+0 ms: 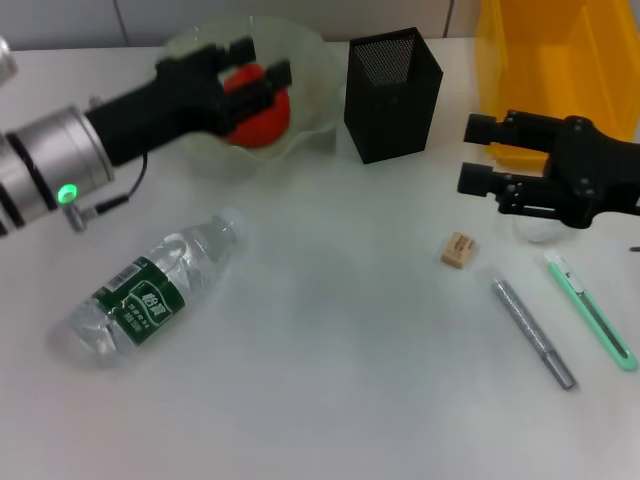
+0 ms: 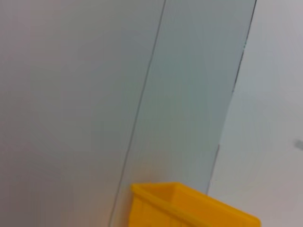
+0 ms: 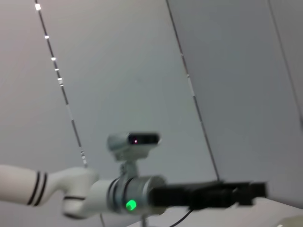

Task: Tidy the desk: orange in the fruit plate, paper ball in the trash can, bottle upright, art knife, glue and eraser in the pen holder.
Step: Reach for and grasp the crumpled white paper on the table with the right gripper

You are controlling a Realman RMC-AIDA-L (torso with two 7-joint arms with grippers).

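Take the black mesh pen holder (image 1: 392, 95) as your reference; it stands upright at the back of the white desk (image 1: 330, 400).

Far to its left and nearer you, the water bottle (image 1: 150, 290) with the green label lies on its side, cap end pointing back toward the fruit plate. Your left gripper (image 1: 252, 75) is over the translucent fruit plate (image 1: 310, 110), just left of the pen holder, its fingers (image 1: 272, 74) parted in the air above the orange (image 1: 262, 118), which already sits in the plate. The fingers do not touch the fruit. The left wrist view gives you only wall panels and a corner of the yellow trash can (image 2: 189, 208); the right wrist view catches the left arm (image 3: 118, 194) from the side.

To the right of the pen holder and nearer you, the eraser (image 1: 458, 250) lies flat on the desk. Just beside it, further right, the grey glue stick (image 1: 532, 333) lies at a slant, and right of that the green art knife (image 1: 590, 310) runs roughly parallel.

Your right gripper (image 1: 478, 155) hangs to the right of the pen holder, in front of the yellow trash can (image 1: 520, 60), above the eraser and clear of it, its fingers apart and holding nothing.
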